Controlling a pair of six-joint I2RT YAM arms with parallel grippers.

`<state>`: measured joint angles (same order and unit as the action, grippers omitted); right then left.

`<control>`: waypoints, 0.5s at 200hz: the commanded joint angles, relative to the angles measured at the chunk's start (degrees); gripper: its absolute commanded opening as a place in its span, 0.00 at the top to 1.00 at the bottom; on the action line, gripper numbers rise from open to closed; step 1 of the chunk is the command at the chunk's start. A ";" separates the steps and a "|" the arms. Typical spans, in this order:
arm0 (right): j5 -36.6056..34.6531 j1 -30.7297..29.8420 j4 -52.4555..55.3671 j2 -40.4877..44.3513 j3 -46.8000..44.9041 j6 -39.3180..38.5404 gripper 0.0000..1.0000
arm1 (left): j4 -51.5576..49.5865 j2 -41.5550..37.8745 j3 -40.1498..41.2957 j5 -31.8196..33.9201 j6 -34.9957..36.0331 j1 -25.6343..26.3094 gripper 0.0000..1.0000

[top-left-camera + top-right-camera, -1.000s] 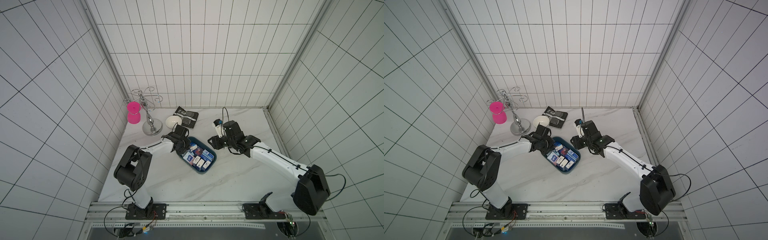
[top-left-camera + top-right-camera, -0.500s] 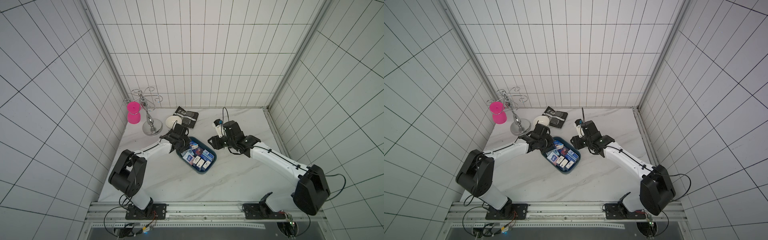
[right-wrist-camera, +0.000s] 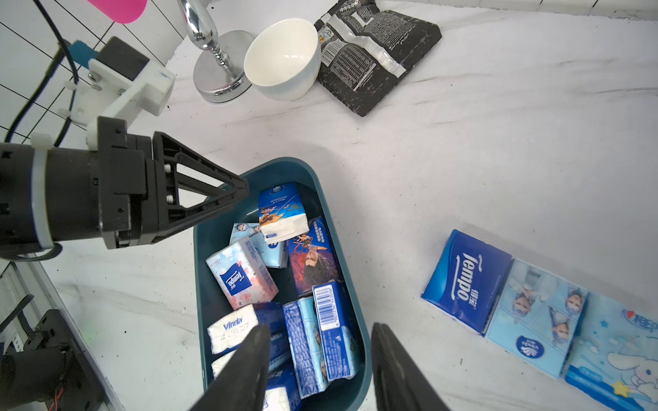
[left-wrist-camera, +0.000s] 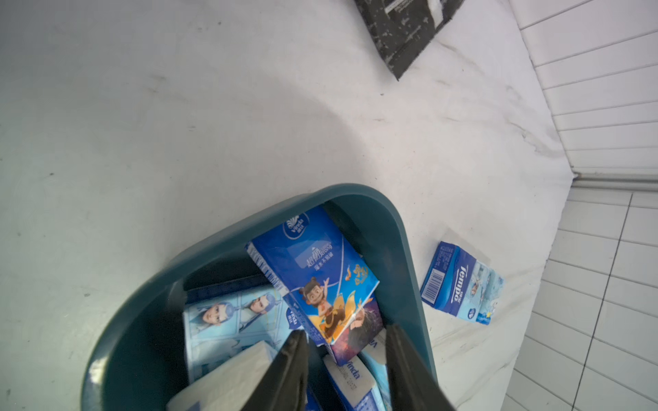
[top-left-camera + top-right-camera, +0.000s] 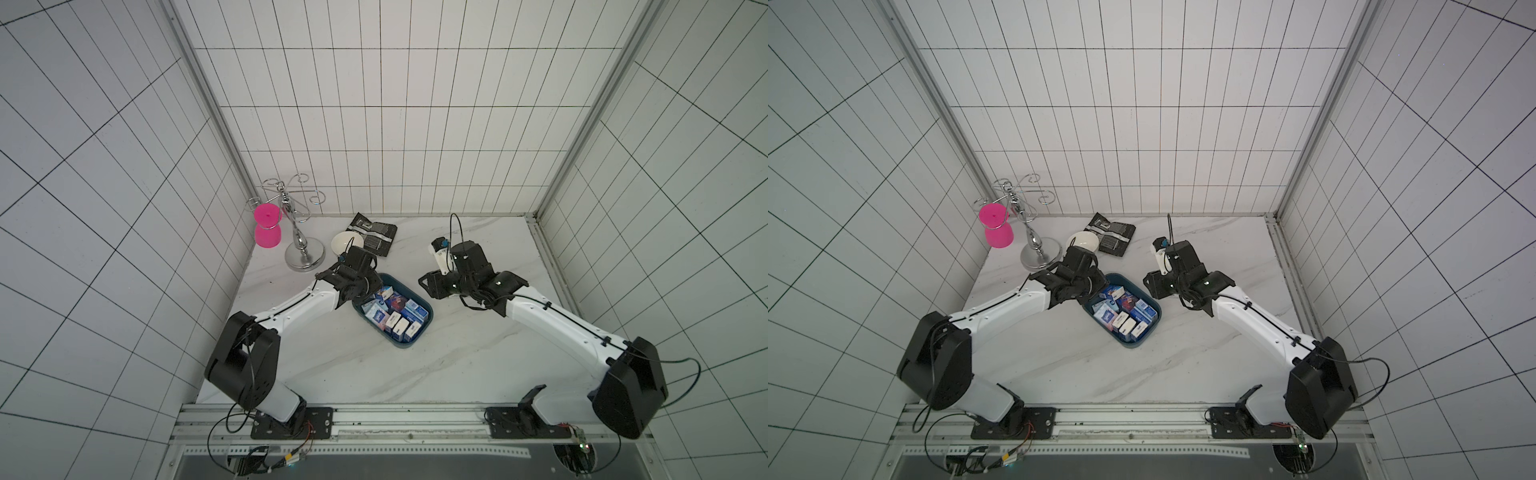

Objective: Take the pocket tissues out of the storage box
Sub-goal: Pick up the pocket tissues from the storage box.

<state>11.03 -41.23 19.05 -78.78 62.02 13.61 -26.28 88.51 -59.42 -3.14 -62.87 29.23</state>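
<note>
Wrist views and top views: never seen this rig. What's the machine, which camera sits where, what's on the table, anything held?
Two white-and-black robot arms, left arm and right arm, are mounted at the table's near edge; each ends in a two-finger gripper. Both top views come from one stereo camera overhead. Each wrist view looks past that arm's fingers. On the marble are a teal storage box of pocket tissues, three more packets beside it, a white bowl, a black-and-silver pouch, and a chrome hook stand with a pink cup. The left gripper is open over the box, a tilted packet at its tips, unclamped. The right gripper is open and empty.
</note>
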 commanded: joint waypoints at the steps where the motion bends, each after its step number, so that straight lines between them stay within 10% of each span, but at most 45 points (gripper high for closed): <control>1: -0.41 0.28 1.30 0.11 0.18 -0.16 0.51 | -1.40 1.95 -1.57 -1.65 -1.32 -0.32 0.51; 100: -0.48 0.41 0.57 -1.37 -0.14 -0.94 0.51 | 4.34 8.86 -0.74 -4.63 -9.11 -1.46 0.40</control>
<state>11.07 -41.21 19.38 -79.29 62.02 13.52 -25.74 95.79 -59.59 -7.35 -70.76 28.36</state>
